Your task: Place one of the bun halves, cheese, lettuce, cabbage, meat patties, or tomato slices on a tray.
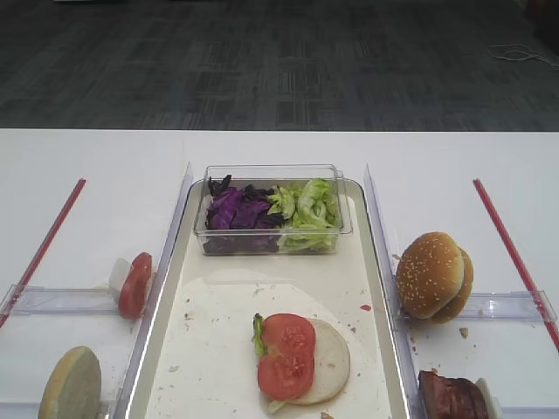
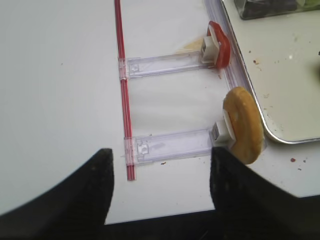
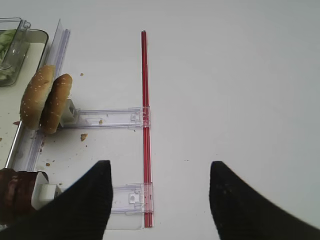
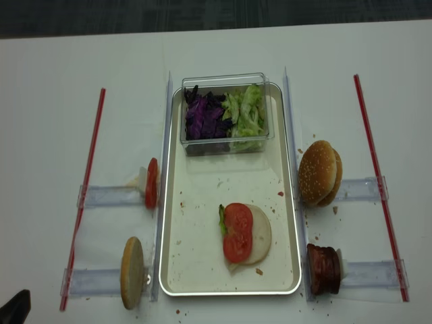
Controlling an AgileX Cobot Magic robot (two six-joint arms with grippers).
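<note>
On the metal tray [image 1: 218,340] [image 4: 202,266] a pale bun half [image 1: 332,362] carries two tomato slices [image 1: 286,353] [image 4: 237,233], with a bit of lettuce [image 1: 258,336] under them. A clear tub holds cabbage [image 1: 238,209] and lettuce [image 1: 306,205]. Left of the tray, a tomato slice [image 2: 220,45] and a bun half [image 2: 243,125] stand in holders. On the right stand sesame bun halves [image 3: 45,102] and meat patties [image 3: 17,195]. Cheese is out of view. My left gripper [image 2: 161,156] and right gripper [image 3: 160,165] both hover open and empty over the bare table.
Red strips [image 2: 122,90] [image 3: 145,125] with clear plastic rails [image 2: 170,145] [image 3: 105,118] lie on the white table on both sides of the tray. Crumbs dot the tray liner. The table's near edge [image 2: 200,210] runs just below the left gripper.
</note>
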